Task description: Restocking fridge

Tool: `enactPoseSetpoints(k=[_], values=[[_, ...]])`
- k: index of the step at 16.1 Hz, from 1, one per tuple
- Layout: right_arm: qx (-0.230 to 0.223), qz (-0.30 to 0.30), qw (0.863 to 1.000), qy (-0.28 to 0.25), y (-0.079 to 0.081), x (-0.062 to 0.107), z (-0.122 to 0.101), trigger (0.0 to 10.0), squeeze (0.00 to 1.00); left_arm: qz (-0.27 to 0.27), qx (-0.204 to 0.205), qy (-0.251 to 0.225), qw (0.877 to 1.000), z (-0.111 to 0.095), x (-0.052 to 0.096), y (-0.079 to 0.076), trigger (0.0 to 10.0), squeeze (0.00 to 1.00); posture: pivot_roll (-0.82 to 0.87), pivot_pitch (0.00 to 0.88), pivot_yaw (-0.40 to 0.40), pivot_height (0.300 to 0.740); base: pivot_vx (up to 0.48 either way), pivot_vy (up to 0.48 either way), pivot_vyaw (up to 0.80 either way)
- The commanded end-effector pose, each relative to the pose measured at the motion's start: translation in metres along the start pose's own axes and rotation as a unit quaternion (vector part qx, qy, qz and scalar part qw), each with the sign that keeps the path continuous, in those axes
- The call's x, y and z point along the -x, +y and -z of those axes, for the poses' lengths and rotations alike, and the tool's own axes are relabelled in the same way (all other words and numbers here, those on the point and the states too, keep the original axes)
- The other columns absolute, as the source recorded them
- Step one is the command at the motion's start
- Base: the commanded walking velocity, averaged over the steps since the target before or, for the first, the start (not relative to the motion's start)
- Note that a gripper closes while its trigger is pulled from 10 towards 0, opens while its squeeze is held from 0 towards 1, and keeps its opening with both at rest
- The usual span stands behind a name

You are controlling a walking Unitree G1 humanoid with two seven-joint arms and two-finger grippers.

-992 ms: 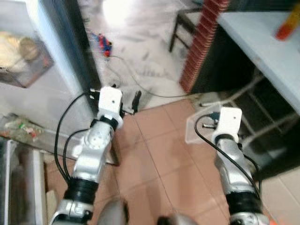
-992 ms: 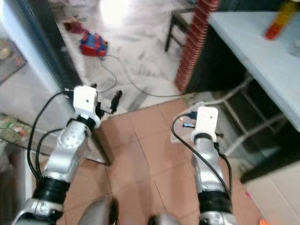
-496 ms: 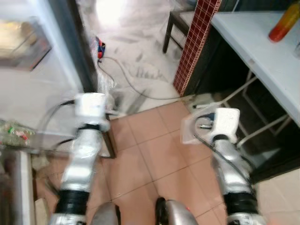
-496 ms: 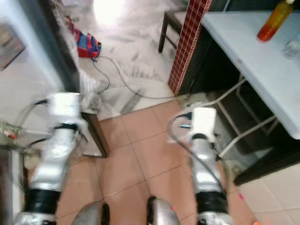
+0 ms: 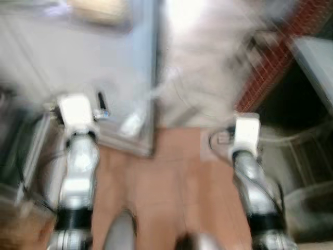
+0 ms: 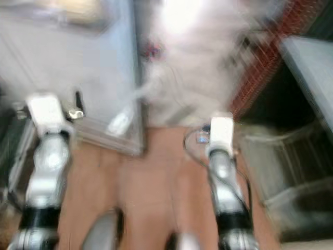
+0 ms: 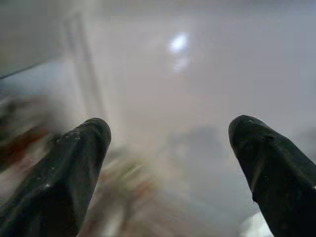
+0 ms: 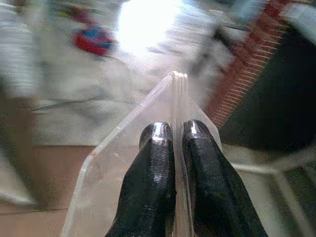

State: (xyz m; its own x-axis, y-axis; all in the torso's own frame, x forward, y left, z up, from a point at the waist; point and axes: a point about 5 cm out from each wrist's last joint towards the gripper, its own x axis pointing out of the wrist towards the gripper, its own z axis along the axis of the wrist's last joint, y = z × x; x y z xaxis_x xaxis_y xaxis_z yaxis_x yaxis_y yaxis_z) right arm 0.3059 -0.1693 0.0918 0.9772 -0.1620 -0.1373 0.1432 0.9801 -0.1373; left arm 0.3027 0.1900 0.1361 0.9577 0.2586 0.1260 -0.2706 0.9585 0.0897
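Everything in the head views is motion-blurred, so I'm judging off smeared shapes. My right gripper (image 8: 173,143) is clamped tight on the edge of a clear plastic tray (image 8: 106,192), fingers pressed together with the thin wall pinched between them; in the head view it's low on the right over the tile floor (image 5: 171,177), next to the red brick column (image 5: 270,73) and the white table (image 5: 317,62). My left gripper (image 7: 168,163) has its fingers spread wide and is carrying nothing, out on the left in front of the pale fridge (image 5: 104,57), whose door edge (image 5: 151,104) runs down between my two arms. Something yellowish sits on an upper fridge shelf (image 5: 99,10); too smeared to say what. Risks: the pinch on that tray is a thin-edge grip, so any swing or bump could twist it out or let it pivot in the fingers. The tray sticks out ahead of the gripper, so turning toward the fridge could clip the door edge or the brick column. With the view this smeared I can't place the shelf reliably; reaching in before the picture settles risks a miss or knocking what's already stored.
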Motion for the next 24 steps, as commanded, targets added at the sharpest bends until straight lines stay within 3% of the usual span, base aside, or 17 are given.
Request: enactPoseSetpoints(k=[1, 8, 24], values=[[-0.010, 0.005, 1.000, 0.005, -0.004, 0.001, 0.003, 10.0, 0.00, 0.017, -0.003, -0.001, 1.000, -0.004, -0.007, -0.009, 10.0, 0.00, 0.08, 0.139, -0.052, 0.740, 0.000, 0.000, 0.00], [-0.008, 0.002, 1.000, 0.006, -0.004, 0.002, 0.004, 10.0, 0.00, 0.062, 0.001, -0.014, 0.998, -0.007, -0.013, -0.024, 10.0, 0.00, 0.07, 0.143, -0.050, 0.740, 0.164, 0.000, 0.00], [-0.009, -0.007, 1.000, 0.015, -0.001, 0.002, 0.006, 10.0, 0.00, 0.076, 0.000, 0.001, 0.997, -0.002, -0.016, -0.029, 10.0, 0.00, 0.07, 0.143, -0.048, 0.740, 0.446, 0.000, 0.00]])
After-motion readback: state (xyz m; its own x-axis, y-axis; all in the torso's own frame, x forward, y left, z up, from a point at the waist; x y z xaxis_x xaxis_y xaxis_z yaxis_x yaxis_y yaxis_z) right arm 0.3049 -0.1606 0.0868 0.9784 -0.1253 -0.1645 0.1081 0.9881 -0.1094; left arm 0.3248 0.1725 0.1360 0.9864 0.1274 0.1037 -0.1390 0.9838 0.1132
